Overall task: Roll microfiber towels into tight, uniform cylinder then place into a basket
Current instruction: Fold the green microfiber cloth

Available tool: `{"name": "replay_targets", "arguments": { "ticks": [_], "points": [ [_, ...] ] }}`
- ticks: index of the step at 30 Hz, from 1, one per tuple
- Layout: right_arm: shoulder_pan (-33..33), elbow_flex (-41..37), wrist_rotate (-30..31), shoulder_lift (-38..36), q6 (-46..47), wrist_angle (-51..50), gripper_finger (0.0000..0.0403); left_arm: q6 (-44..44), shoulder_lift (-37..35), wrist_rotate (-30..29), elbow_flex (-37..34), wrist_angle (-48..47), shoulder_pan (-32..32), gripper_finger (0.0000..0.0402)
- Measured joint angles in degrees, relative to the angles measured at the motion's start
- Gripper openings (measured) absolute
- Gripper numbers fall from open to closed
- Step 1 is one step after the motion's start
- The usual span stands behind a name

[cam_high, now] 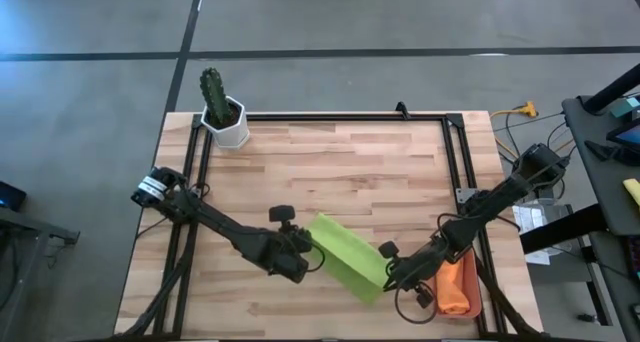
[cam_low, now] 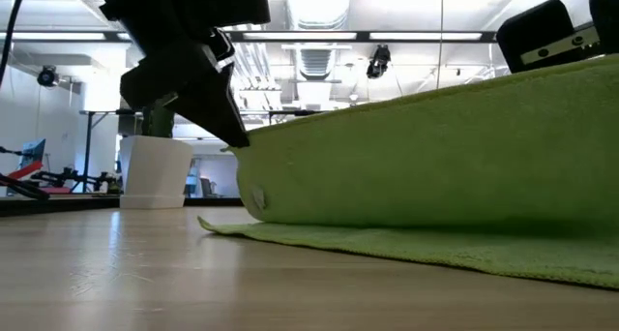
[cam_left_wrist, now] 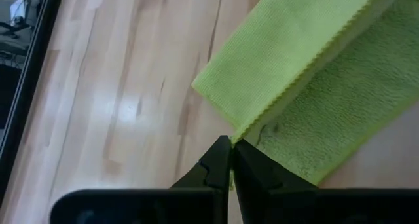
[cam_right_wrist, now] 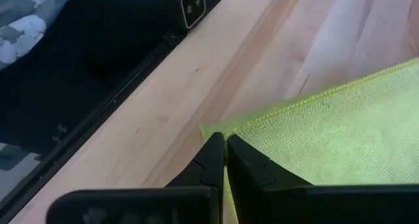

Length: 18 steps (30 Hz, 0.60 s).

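Observation:
The lime green towel (cam_high: pixel 350 254) lies near the table's front edge, folded over on itself. Its lower layer (cam_low: pixel 416 246) lies flat on the wood and its upper layer (cam_low: pixel 435 157) is raised above it. My left gripper (cam_high: pixel 308 259) is shut on the towel's left end. My right gripper (cam_high: pixel 393 276) is shut on its right end. The orange towel (cam_high: pixel 453 285) lies rolled in the terracotta basket (cam_high: pixel 473 287) at the front right. My left gripper pinches the upper layer's stitched edge (cam_left_wrist: pixel 243 130) between its two fingertips, coming in low from the table's left. That end is held up off the table while the lower layer (cam_left_wrist: pixel 327 112) stays on the wood. My right gripper pinches a corner of the green towel (cam_right_wrist: pixel 216 131) between its two fingertips, coming in low from the table's right. The cloth spreads away from the fingers (cam_right_wrist: pixel 213 160); whether one layer or several is held, I cannot tell.
A white pot with a cactus (cam_high: pixel 225 117) stands at the far left corner, also seen in the low view (cam_low: pixel 155 171). A black frame rail (cam_high: pixel 340 116) runs round the table. Bare wood lies across the middle and far part of the table.

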Motion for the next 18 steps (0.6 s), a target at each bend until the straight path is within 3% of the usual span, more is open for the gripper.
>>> {"name": "replay_targets", "arguments": {
  "ticks": [18],
  "points": [
    [0.0, 1.2, -1.5, 13.9, -3.3, 11.1, 0.0009, -0.4, 1.2, 5.0, -0.7, 0.8, 0.0, 0.0]
  ]
}}
